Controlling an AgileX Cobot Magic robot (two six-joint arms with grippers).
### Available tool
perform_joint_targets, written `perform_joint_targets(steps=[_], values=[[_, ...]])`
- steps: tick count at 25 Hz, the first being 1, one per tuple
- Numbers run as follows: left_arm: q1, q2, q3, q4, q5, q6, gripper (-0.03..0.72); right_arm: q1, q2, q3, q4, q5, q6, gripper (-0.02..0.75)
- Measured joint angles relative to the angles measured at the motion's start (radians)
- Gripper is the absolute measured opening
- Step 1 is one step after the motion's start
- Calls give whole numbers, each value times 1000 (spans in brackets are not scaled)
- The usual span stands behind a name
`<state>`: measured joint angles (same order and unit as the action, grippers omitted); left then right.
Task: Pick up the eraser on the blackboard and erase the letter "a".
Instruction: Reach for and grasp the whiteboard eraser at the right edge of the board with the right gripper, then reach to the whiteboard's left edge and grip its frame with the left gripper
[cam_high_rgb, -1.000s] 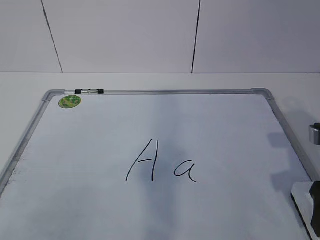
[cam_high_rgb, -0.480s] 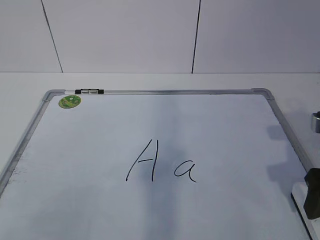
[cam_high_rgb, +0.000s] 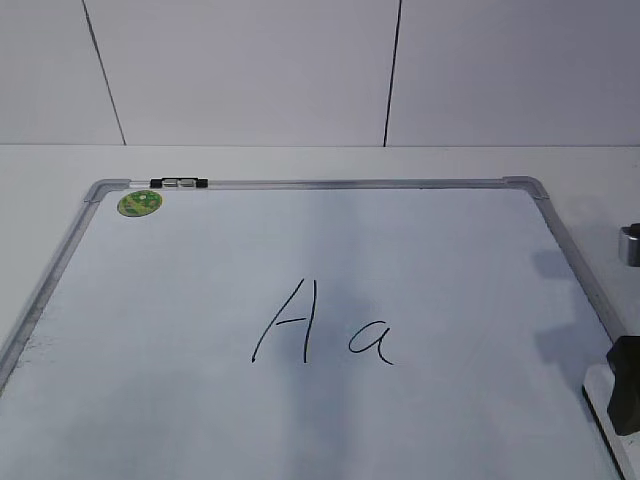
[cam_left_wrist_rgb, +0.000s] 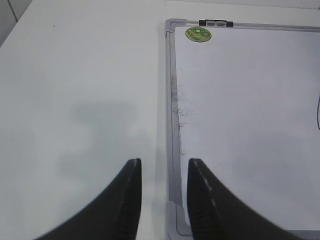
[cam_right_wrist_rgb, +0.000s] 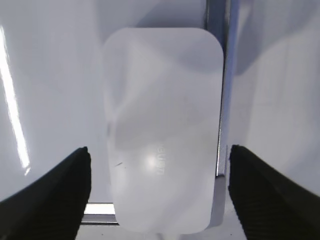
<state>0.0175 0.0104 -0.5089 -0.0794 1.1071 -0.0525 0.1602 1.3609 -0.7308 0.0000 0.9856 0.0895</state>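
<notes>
White rounded oblong plastic eraser lies flat at the near right corner of the large white dry-erase blackboard with grey metal frame, right against the frame's right rail. In the exterior view only a sliver of it shows at the right edge. Right tool sits directly above it, black fingers spread wide on either side of the eraser, not touching it as far as the wrist view shows; nothing grasped yet. Small handwritten black lowercase letter "a" is intact mid-board, just right of the taller black capital "A", well apart from the eraser. Left tool hovers over the board's near left corner, straddling the frame rail, fingers slightly parted, holding nothing. Round green sticker and small black-and-clear marker pen sit at the far left corner, on the board and its frame.

Progress: early, pre-grasp. Left to do, judging by this: close on the eraser, lift, carry it left to the "a", wipe without touching the "A".
</notes>
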Motion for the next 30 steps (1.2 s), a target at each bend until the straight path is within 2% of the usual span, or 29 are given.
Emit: perform_joint_targets(steps=[13, 30], values=[[0, 0, 0, 0, 0, 0, 235, 0, 44, 16, 0, -10, 1, 653], [0, 0, 0, -2, 0, 0, 235, 0, 59, 66, 14, -102, 2, 643]])
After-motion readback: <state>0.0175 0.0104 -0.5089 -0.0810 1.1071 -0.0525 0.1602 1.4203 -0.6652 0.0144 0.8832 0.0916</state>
